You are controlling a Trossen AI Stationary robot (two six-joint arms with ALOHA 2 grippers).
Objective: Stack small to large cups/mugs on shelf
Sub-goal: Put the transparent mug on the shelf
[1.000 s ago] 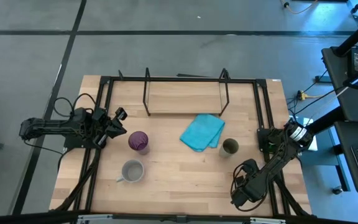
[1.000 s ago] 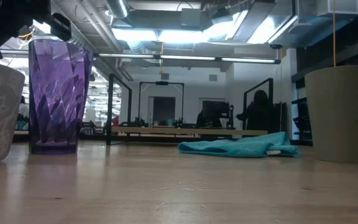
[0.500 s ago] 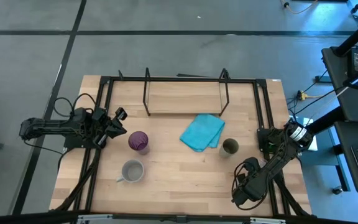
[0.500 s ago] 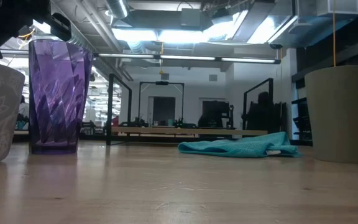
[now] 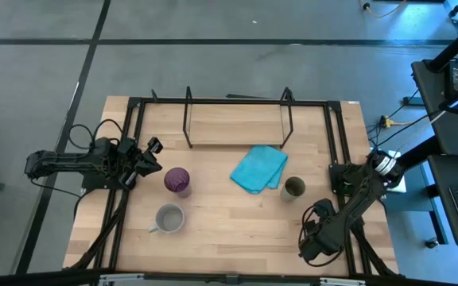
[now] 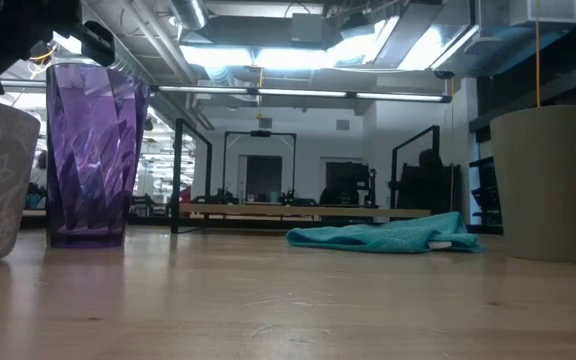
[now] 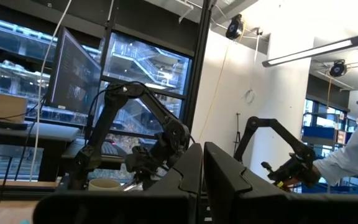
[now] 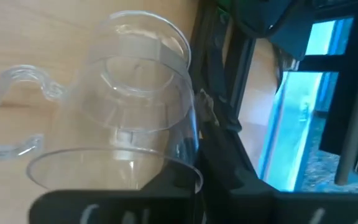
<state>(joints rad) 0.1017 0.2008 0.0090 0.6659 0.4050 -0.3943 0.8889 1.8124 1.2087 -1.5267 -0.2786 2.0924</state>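
right gripper (image 5: pixel 312 245) low at the table's near right corner, fingers shut beside the clear glass (image 8: pixel 135 118); whether they pinch it i can't tell. left gripper (image 5: pixel 151 155) waits beside the purple tumbler (image 5: pixel 176 180), fingers pressed together. shelf (image 5: pixel 237 123) empty at the far edge. olive cup (image 5: pixel 293 187) and grey mug (image 5: pixel 168 218) stand loose. advice: lift straight, clear the frame rail. glass is hidden from overhead.

Where we find things on the surface (image 5: pixel 229 234)

We see the shelf (image 5: pixel 237 123) at the back, cloth (image 5: pixel 258 168) before it, tumbler (image 5: pixel 176 180) left, cup (image 5: pixel 293 187) right, mug (image 5: pixel 168 218) nearest the front.
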